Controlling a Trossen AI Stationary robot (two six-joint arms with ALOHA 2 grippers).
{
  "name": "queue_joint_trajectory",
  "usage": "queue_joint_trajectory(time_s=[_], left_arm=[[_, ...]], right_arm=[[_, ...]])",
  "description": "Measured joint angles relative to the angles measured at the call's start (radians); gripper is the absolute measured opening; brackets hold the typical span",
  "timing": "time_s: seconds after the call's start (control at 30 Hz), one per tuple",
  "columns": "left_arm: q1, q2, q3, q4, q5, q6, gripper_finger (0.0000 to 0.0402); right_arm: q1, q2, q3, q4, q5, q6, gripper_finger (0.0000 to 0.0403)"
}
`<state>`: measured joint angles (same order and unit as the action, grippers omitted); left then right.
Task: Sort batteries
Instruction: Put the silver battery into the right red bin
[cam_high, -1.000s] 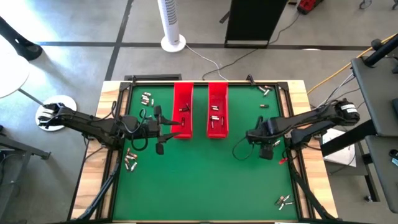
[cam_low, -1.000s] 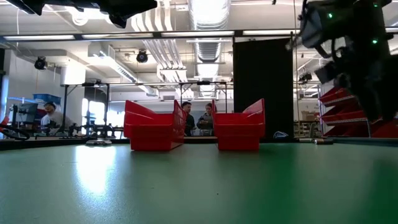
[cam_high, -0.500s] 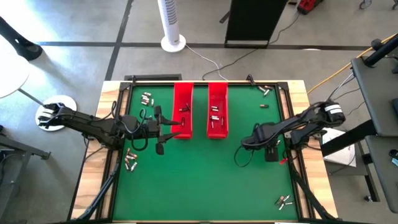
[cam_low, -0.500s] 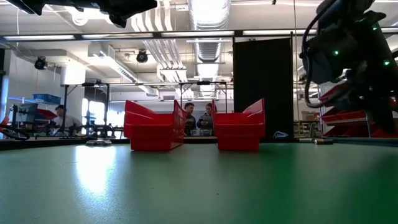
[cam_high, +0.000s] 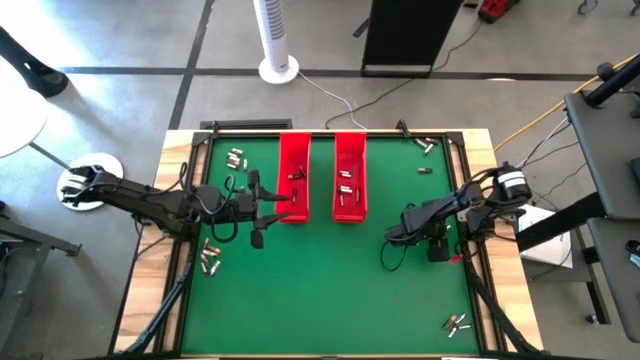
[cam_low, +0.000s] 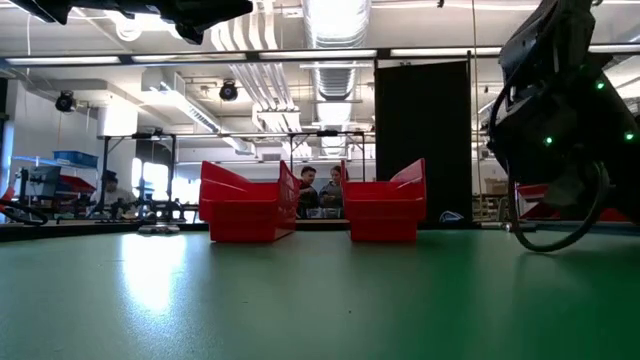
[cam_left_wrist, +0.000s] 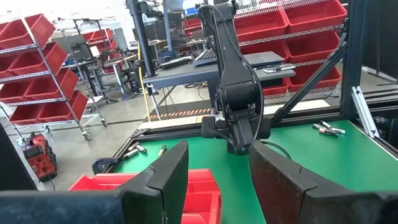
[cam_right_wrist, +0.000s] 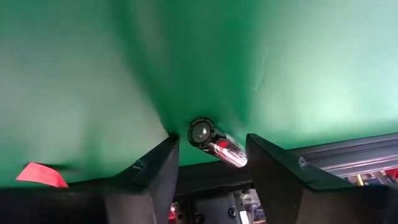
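Two long red trays stand side by side at the table's far middle, with a few batteries inside. Loose batteries lie in small groups on the green mat. My right gripper is low over the mat near the table's right edge and tipped down. It is open, and its fingers stand on either side of one battery lying on the mat. My left gripper hangs open and level over the left tray's near end, holding nothing.
The table's black frame rail runs right beside the battery under my right gripper. A small red scrap lies on the mat close by. The mat's near half is mostly bare. People stand in the room beyond the trays.
My right gripper has sunk toward the mat near the table's right edge and tipped further downward, while its arm has folded. My left arm has kept still.
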<state>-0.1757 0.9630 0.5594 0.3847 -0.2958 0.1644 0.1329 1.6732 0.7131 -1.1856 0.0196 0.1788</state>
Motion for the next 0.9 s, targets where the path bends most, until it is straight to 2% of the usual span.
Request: queue_joint_trajectory(time_s=[0.23, 0.43, 0.67, 0.9], left_arm=[[0.000, -0.007, -0.001, 0.000, 0.000, -0.018, 0.0149], [-0.001, -0.016, -0.001, -0.005, 0.000, -0.025, 0.0149], [-0.005, -0.020, -0.001, -0.008, 0.000, -0.027, 0.0149], [-0.006, -0.022, -0.001, -0.011, 0.000, -0.027, 0.0149]], right_arm=[[0.001, 0.038, 0.025, 0.015, -0.028, 0.005, 0.0107], [0.017, -0.007, 0.094, 0.050, -0.028, 0.044, 0.0037], [0.104, -0.058, 0.187, 0.120, -0.050, 0.130, 0.0029], [0.221, -0.073, 0.196, 0.359, -0.038, 0.212, 0.0018]])
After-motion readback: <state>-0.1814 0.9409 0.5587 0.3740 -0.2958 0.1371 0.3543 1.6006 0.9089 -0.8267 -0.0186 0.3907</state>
